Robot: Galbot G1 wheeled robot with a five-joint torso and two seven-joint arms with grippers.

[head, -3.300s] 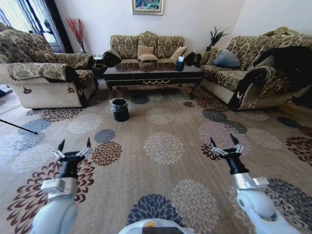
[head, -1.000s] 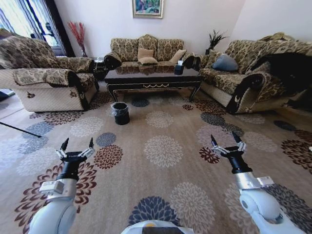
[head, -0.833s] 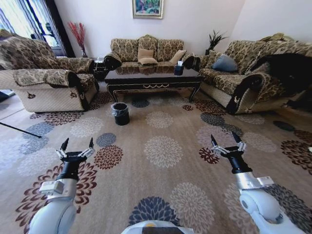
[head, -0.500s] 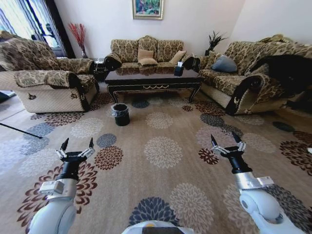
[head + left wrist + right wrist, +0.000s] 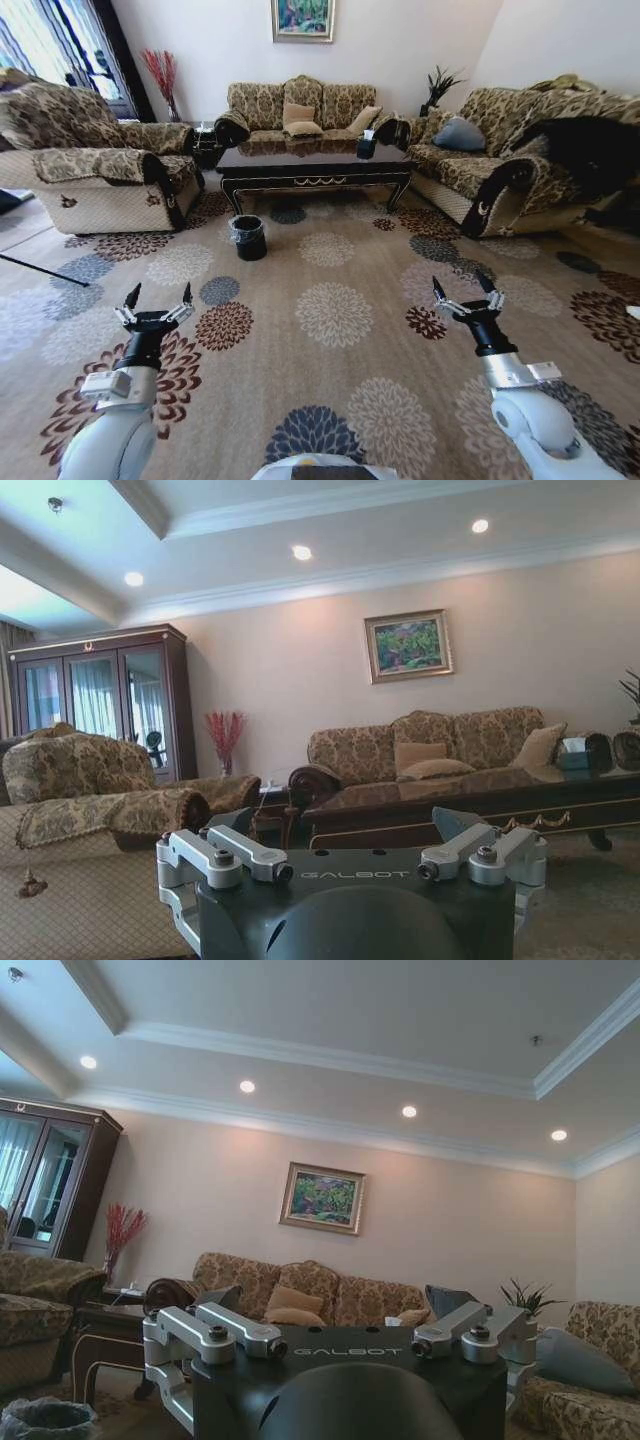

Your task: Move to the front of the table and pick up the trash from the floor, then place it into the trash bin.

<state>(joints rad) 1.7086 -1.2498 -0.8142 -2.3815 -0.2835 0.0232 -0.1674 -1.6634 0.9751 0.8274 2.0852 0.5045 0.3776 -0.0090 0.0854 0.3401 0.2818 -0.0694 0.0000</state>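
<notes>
Across the flowered carpet (image 5: 330, 310), the dark glossy coffee table (image 5: 312, 165) stands before the middle sofa (image 5: 300, 105), and the small black trash bin (image 5: 248, 236) with its clear liner sits on the floor just in front of the coffee table's left end. The left pincer (image 5: 155, 298) and the right pincer (image 5: 465, 287) are both raised over the carpet at the near edge of the head view, each spread wide with nothing between its tips. Both wrist views show the word "GALBOT" printed on the pincer bodies.
</notes>
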